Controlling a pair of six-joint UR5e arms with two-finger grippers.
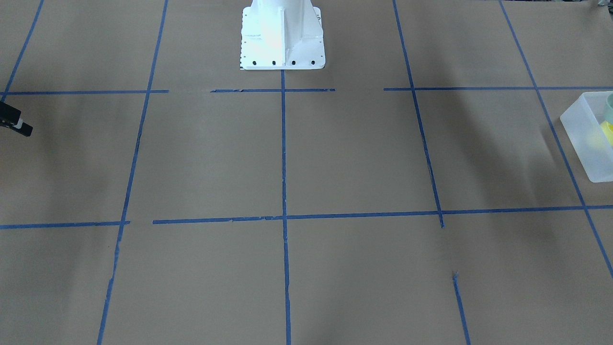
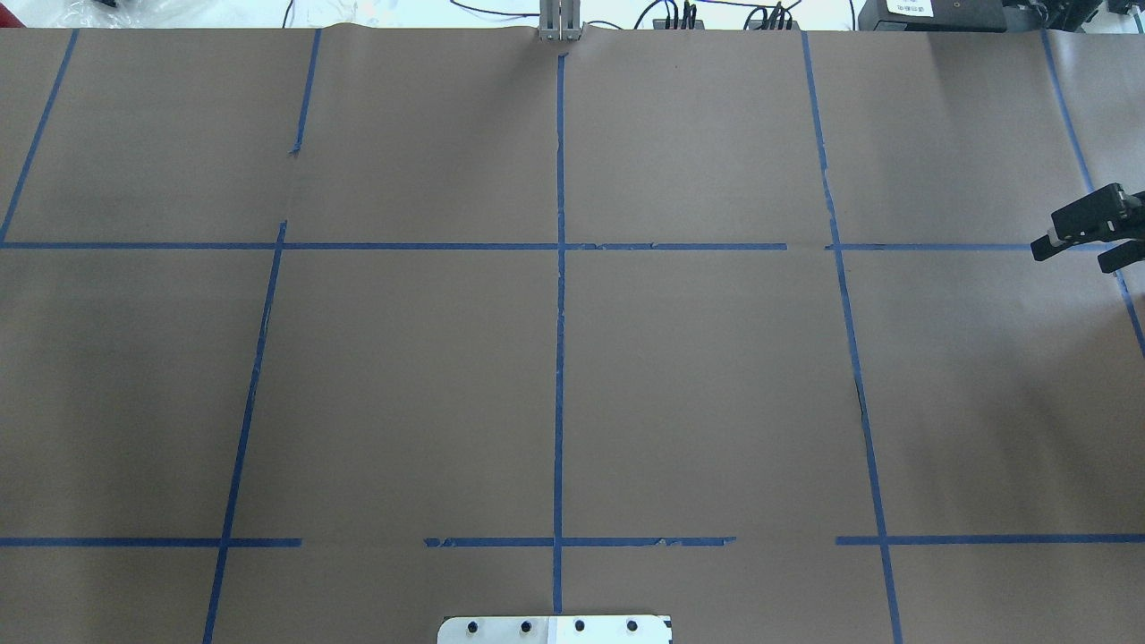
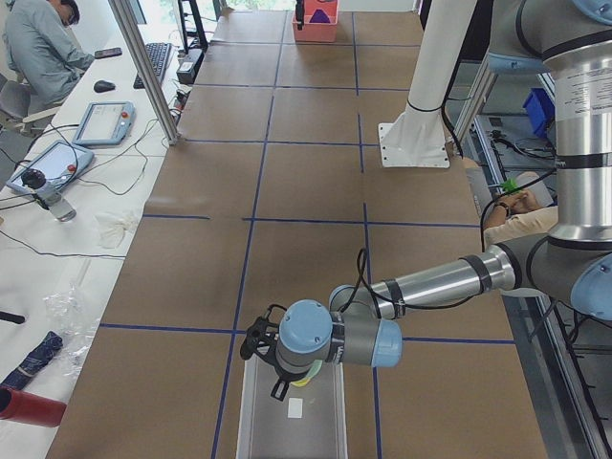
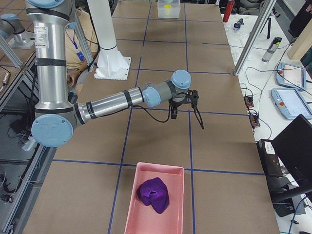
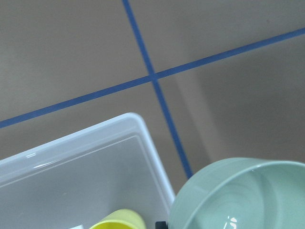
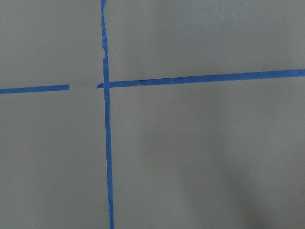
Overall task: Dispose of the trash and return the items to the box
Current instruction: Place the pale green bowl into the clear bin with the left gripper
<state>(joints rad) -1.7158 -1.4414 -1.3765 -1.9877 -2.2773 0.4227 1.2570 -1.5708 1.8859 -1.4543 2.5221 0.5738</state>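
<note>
The frosted box (image 1: pixel 582 143) sits at the table's end on my left; it also shows in the exterior left view (image 3: pixel 292 421) and the left wrist view (image 5: pixel 90 162). The yellow cup (image 5: pixel 119 220) stands inside it, also seen in the front view (image 1: pixel 607 130). A pale green bowl (image 5: pixel 243 195) is close under my left wrist, over the box's corner. My left gripper (image 3: pixel 275 356) hovers over the box; it holds the bowl. My right gripper (image 2: pixel 1073 258) is open and empty above bare table.
A pink bin (image 4: pixel 156 200) with a crumpled purple thing (image 4: pixel 153 194) stands at the table's end on my right. The white robot base (image 1: pixel 281 36) is at the near middle edge. Blue tape lines cross the brown paper.
</note>
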